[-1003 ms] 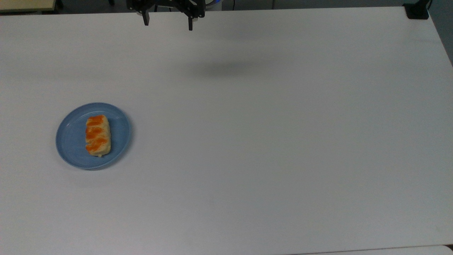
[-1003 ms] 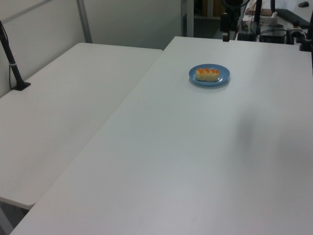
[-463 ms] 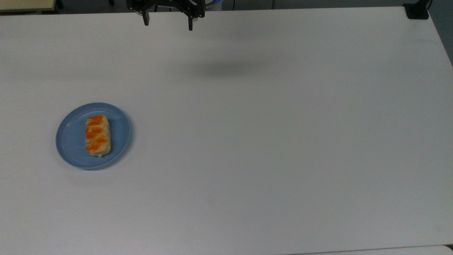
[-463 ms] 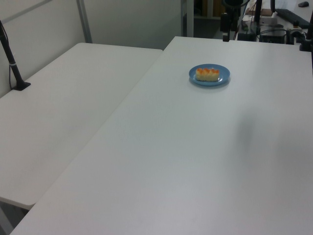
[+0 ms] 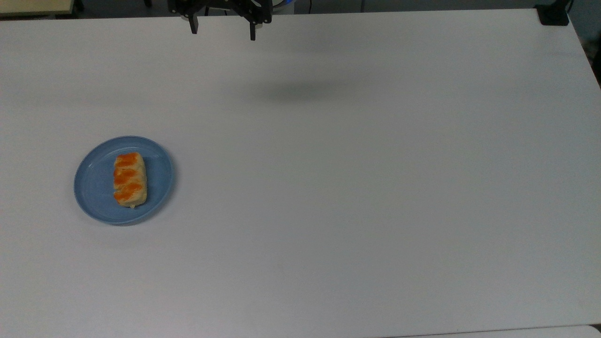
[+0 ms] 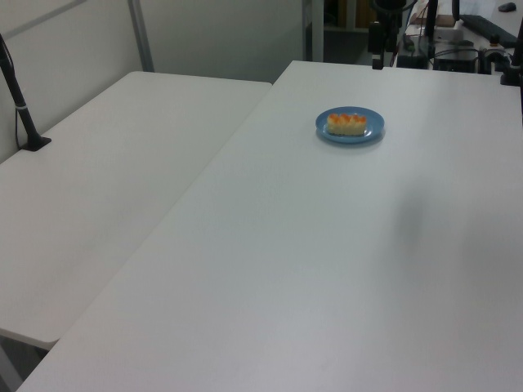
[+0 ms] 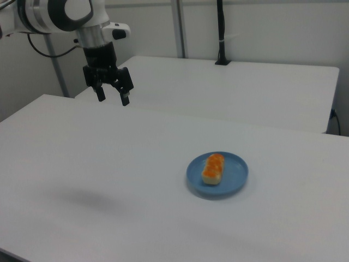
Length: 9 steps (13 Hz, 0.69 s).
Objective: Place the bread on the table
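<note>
One hand (image 5: 222,34), top cut off

My gripper (image 5: 222,31) is cut off above the fingers by the top view's upper edge; my arm (image 7: 52,13) leaves the right view's left edge.

Second white table (image 6: 106,188) alongside, pale partition wall (image 7: 262,27) behind, black clamped pole (image 6: 18,98), even light
</note>
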### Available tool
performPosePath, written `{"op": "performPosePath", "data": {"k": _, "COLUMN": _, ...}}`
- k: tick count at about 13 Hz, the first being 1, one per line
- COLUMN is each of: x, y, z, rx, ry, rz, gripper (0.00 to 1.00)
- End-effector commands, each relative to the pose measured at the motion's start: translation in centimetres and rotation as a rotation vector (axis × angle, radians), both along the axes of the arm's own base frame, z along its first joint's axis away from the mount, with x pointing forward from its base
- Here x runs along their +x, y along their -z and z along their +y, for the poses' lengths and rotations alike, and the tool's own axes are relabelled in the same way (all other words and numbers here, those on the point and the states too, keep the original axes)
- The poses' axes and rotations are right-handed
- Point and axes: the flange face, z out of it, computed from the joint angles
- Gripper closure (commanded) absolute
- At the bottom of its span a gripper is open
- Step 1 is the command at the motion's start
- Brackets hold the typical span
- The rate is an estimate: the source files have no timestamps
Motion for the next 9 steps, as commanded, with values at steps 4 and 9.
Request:
{"op": "performPosePath", "data": {"k": 4, "x": -0.70, "y": 0.12, "z": -0.02, "rx": 0.002, "ry": -0.015, "rz": 0.015, "gripper": 0.00}}
{"op": "performPosePath", "data": {"k": 9, "x": -0.38, "y": 0.40, "z": -0.88, "rx": 0.003, "ry": -0.081, "rz": 0.016, "gripper": 0.00}}
